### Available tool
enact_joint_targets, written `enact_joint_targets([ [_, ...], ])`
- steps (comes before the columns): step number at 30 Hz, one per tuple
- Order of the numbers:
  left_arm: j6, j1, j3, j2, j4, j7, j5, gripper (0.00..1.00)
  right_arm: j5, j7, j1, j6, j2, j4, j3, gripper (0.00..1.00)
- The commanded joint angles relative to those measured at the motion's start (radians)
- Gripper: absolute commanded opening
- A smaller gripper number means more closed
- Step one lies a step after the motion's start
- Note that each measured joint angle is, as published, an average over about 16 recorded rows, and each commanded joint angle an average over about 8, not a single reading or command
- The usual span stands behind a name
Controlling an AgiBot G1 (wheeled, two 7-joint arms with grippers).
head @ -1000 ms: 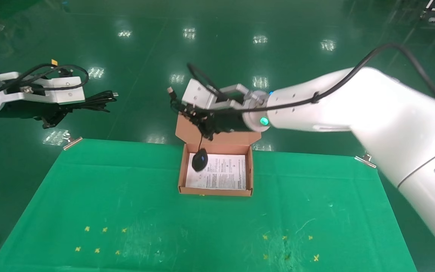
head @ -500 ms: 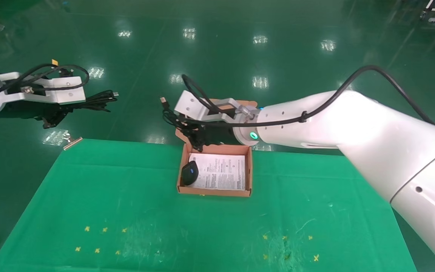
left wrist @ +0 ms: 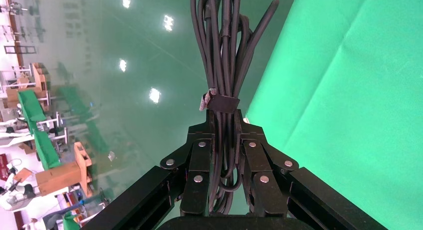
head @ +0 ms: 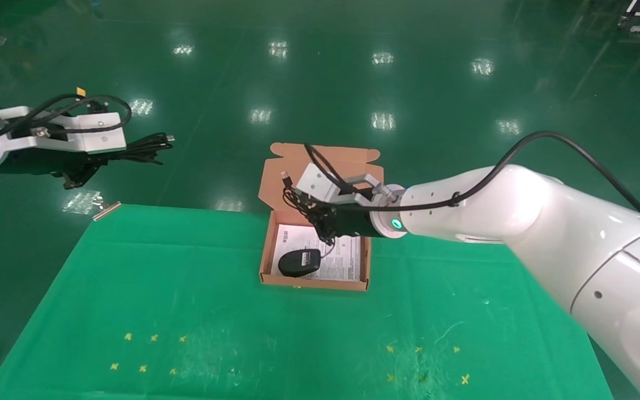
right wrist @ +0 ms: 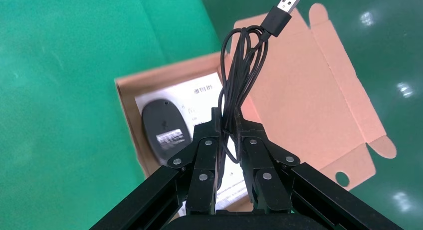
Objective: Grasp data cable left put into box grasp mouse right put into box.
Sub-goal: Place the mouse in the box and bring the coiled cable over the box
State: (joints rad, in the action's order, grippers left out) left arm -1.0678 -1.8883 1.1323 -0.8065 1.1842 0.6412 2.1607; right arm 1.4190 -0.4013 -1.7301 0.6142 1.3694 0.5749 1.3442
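Item 1, right gripper (head: 324,233): clenched on the coiled cord (right wrist: 238,70) of the mouse (head: 299,261), over the box (head: 365,253). The mouse is seen resting inside the box, below the gripper, on the printed sheet (head: 348,261).

Item 2, left gripper (left wrist: 225,155): clenched on the data cable (left wrist: 224,50), held well apart from the box, off the green surface (head: 186,311).

Risk: the cord could be dropped over the wall, its USB plug (right wrist: 283,8) projecting beyond the gripper towards the flap lid (right wrist: 309,100). Nothing else is noted in the way.
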Motion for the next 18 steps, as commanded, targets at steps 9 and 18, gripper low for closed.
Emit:
enact_joint_targets([
  [9,0.000,0.000,0.000,0.000,0.000,0.000,0.000,0.00,0.055,0.057,0.002,-0.055,0.004,0.030,0.096,0.00],
  [18,0.000,0.000,0.000,0.000,0.000,0.000,0.000,0.00,0.144,0.089,-0.012,-0.108,0.007,0.084,0.179,0.31],
])
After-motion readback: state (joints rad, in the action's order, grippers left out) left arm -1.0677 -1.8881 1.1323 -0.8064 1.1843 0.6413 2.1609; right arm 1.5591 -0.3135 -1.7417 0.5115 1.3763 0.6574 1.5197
